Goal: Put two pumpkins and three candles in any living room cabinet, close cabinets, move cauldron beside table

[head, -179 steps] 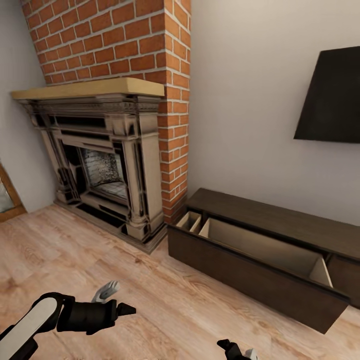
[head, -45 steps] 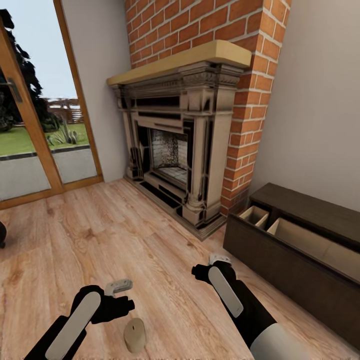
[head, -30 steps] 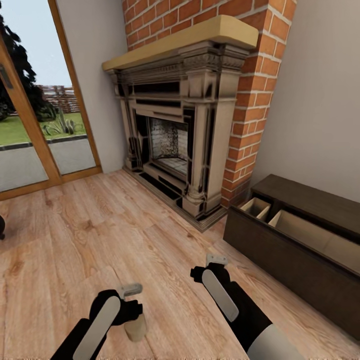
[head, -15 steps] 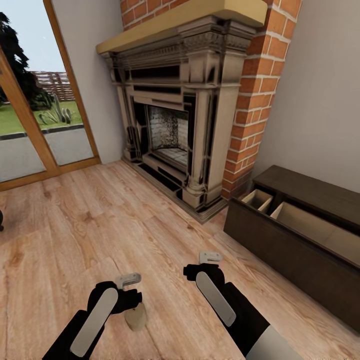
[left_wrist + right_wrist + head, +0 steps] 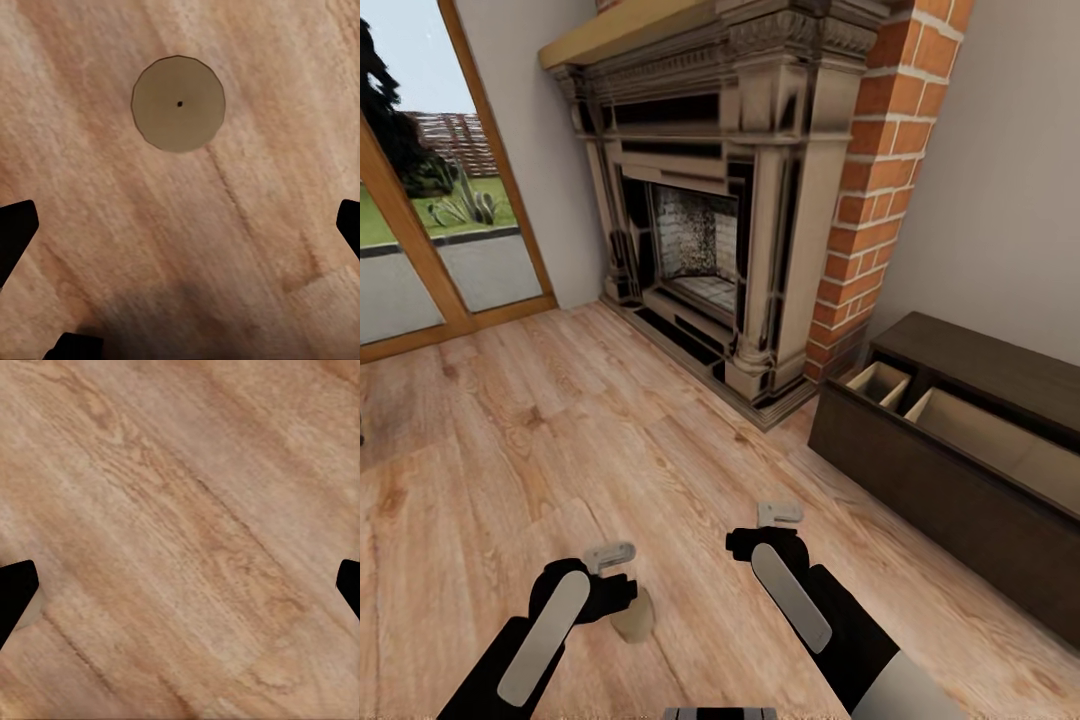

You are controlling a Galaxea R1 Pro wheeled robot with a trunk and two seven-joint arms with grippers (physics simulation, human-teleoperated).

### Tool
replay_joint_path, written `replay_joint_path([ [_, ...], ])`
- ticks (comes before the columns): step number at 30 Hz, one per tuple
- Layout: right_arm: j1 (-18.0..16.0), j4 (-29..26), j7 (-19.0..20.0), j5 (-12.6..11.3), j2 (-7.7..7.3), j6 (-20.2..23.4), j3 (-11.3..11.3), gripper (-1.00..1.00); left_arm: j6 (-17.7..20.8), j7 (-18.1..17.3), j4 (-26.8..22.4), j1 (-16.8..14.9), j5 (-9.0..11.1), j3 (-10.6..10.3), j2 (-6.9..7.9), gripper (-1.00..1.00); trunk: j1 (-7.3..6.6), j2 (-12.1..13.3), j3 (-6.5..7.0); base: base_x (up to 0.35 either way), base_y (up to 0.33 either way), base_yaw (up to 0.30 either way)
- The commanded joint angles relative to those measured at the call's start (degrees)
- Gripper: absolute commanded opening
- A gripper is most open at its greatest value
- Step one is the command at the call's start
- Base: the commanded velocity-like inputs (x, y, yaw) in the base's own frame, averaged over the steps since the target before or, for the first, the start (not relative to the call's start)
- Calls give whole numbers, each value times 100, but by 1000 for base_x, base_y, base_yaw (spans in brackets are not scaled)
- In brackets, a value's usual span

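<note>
Left gripper (image 5: 622, 585) hangs jaws apart above an upright candle (image 5: 178, 103) on the floor (image 5: 560, 430); right gripper (image 5: 765, 530) likewise spread, empty.

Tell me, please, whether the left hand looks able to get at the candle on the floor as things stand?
Probably yes. The left hand hangs over the candle, which stands alone on bare wooden floor. Its fingers are spread wide, with nothing between them and the candle.
</note>
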Motion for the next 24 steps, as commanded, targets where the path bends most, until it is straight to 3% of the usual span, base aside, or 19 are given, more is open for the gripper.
replay_joint_path([
  [1, -5, -6, -53, -44, -1, 13, 9, 100, 5, 60, -7, -4, 53, -10, 6, 100, 1, -4, -28, 0, 0, 0],
  [18, -5, -6, -46, -46, -1, 12, 11, 100, 5, 56, -2, -12, 34, -4, 5, 100, 45, -27, -405, 0, 0, 0],
  [24, -5, -6, -43, -46, -1, 11, 16, 100, 5, 56, 37, -182, 38, 1, 3, 100, 60, -35, -538, 0, 0, 0],
])
